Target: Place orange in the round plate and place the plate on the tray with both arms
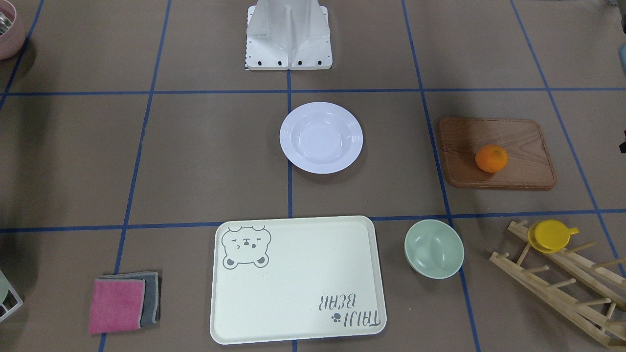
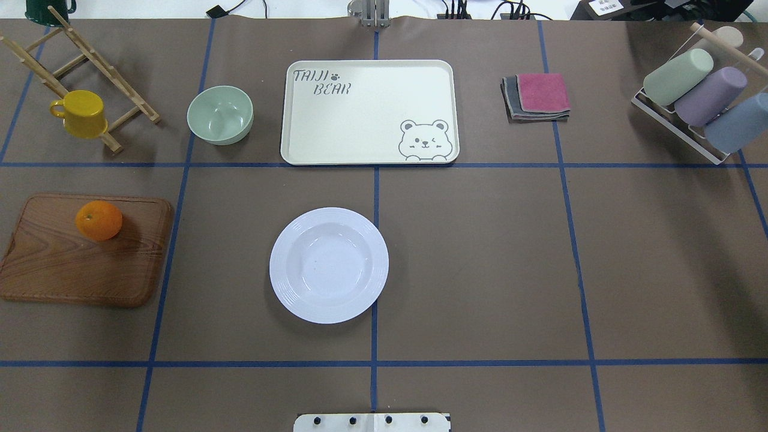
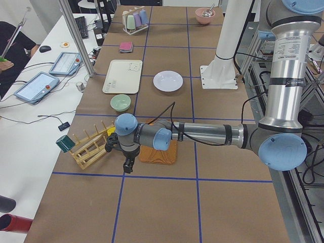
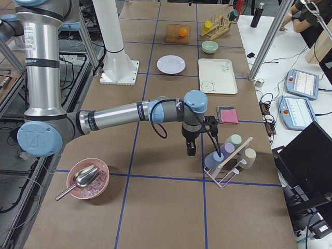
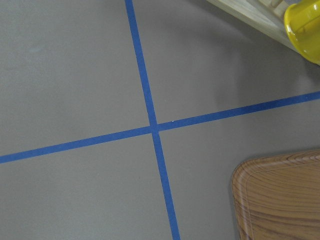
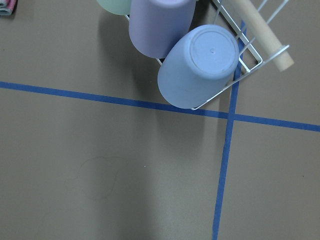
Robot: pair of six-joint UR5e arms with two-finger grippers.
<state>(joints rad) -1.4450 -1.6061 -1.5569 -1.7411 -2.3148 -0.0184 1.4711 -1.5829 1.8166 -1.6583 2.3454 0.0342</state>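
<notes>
The orange (image 2: pixel 98 220) lies on a brown wooden board (image 2: pixel 84 270) at the table's left. The white round plate (image 2: pixel 329 264) stands bare at the middle, and the cream bear tray (image 2: pixel 366 111) lies beyond it with nothing on it. My left gripper (image 3: pixel 128 166) shows only in the exterior left view, hanging over bare table past the board's end; whether it is open or shut I cannot tell. My right gripper (image 4: pixel 191 150) shows only in the exterior right view, high above the table beside the cup rack (image 4: pixel 228 158); its state I cannot tell either.
A pale-green bowl (image 2: pixel 219 114) sits left of the tray. A wooden rack (image 2: pixel 90 66) carries a yellow cup (image 2: pixel 82 113) at the far left. Folded cloths (image 2: pixel 537 96) lie right of the tray. A pink bowl with a scoop (image 4: pixel 87 179) stands at the right end.
</notes>
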